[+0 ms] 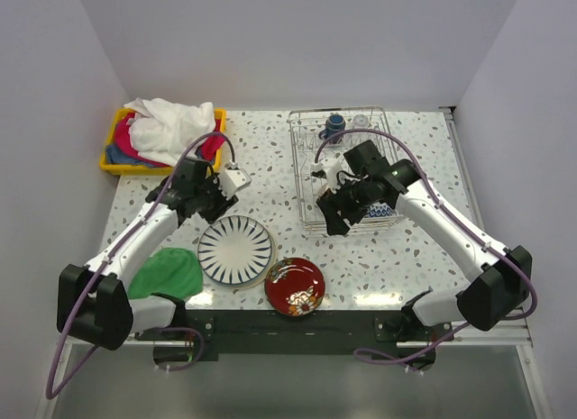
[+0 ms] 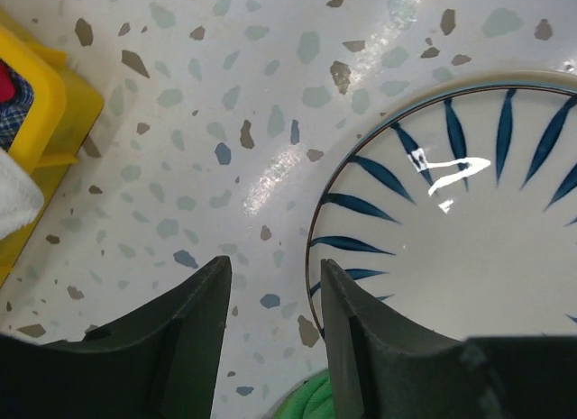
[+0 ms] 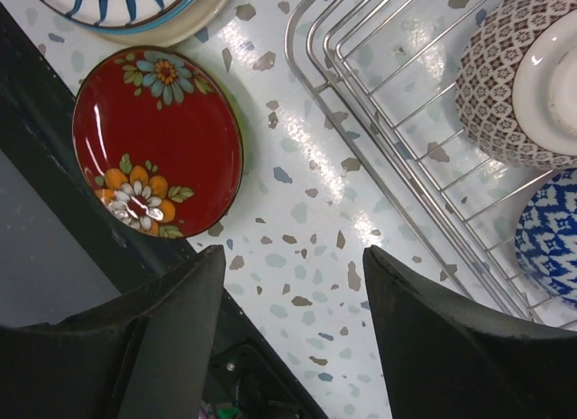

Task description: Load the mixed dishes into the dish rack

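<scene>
On the speckled table [image 1: 270, 149], 2 plates lie flat near the arm bases. The big white plate with dark stripes [image 1: 235, 250] sits in the middle. The red flower plate [image 1: 294, 286] sits just beside it, closer to the near edge. Both plates are outside the dish rack [image 1: 306, 180].

The silver wire rack stands on the right side of the table. At its far end, the dark blue mug [image 1: 334, 126] and the small clear glass [image 1: 361, 122] stand side by side. At its near end, the right wrist view shows 2 small bowls inside the wires. These are the brown-white bowl [image 3: 491, 77], with its pale bottom facing the camera, and the blue-white bowl [image 3: 550, 234] next to it.

The left gripper [image 2: 273, 333] hangs over the bare table just behind the striped plate's far rim. Its 2 fingers are apart and nothing is between them. The right gripper [image 3: 293, 329] hangs over the table between the red plate and the rack's near corner. Its fingers are spread wide and hold nothing.

A green cloth [image 1: 167, 273] lies left of the striped plate. A yellow bin [image 1: 113, 158] full of cloths sits in the far left corner.
</scene>
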`<state>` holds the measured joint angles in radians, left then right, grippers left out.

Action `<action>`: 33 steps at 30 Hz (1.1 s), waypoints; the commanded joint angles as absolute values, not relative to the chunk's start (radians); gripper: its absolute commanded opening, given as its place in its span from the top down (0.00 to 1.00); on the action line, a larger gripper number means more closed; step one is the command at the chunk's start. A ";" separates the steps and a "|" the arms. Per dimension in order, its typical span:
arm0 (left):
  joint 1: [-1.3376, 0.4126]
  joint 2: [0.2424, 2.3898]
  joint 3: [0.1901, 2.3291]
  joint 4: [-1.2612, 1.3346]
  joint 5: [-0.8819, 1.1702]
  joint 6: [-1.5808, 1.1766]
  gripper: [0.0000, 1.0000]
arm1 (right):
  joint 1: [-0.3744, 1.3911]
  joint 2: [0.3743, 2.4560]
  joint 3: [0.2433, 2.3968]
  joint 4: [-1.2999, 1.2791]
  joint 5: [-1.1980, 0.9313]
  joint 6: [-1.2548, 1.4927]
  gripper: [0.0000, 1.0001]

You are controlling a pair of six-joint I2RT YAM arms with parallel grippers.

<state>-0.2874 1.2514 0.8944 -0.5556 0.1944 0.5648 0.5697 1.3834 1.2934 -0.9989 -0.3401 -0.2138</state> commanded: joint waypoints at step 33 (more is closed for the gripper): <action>-0.190 1.445 0.963 -0.721 0.308 0.655 0.50 | 0.433 1.666 1.876 -0.776 -0.147 0.043 0.25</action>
